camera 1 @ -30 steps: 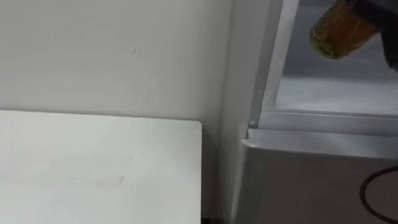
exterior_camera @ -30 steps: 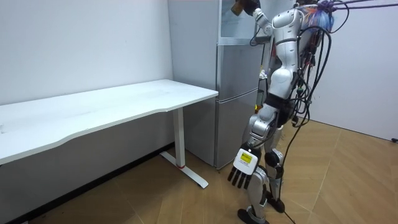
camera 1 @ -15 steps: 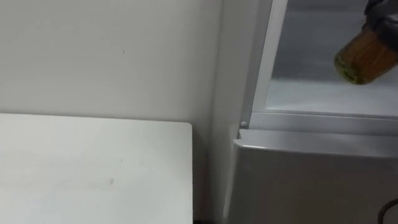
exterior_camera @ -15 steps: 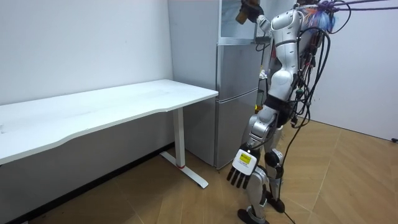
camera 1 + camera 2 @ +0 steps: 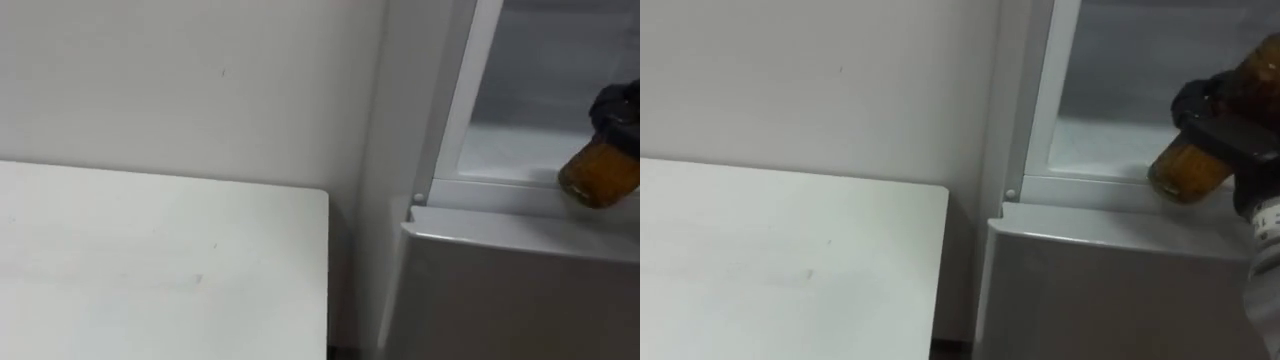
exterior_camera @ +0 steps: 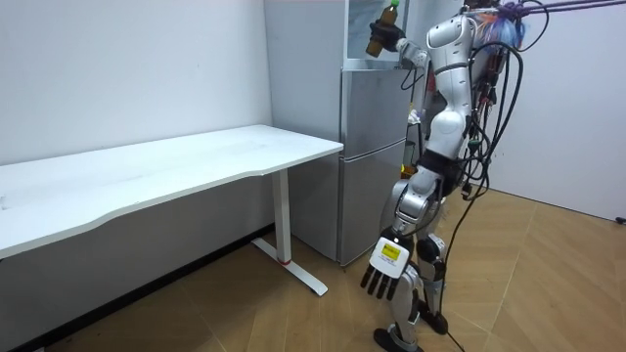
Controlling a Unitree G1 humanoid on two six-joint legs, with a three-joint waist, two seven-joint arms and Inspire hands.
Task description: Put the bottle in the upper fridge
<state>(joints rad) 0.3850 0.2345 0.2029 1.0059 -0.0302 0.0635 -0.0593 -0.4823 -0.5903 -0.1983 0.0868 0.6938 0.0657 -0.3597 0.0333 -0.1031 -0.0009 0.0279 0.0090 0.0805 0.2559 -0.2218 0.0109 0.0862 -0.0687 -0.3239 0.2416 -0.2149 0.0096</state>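
While the robot stands facing the fridge (image 5: 1110,290), just past the end of the white table (image 5: 150,270), its left hand (image 6: 383,262) hangs beside its leg with the fingers relaxed. Its right arm is raised, and the right hand (image 5: 1225,115) has dark fingers curled round the middle of the bottle (image 5: 1185,175). The bottle is clear and filled with amber-brown liquid. It is tilted, with its round base turned toward the head camera, and the room view shows a green cap on top. Its base is at the front sill of the open upper compartment (image 5: 1120,70), just above the closed lower door. Whether it touches the sill cannot be told. Pale walls and a white floor show inside the compartment.
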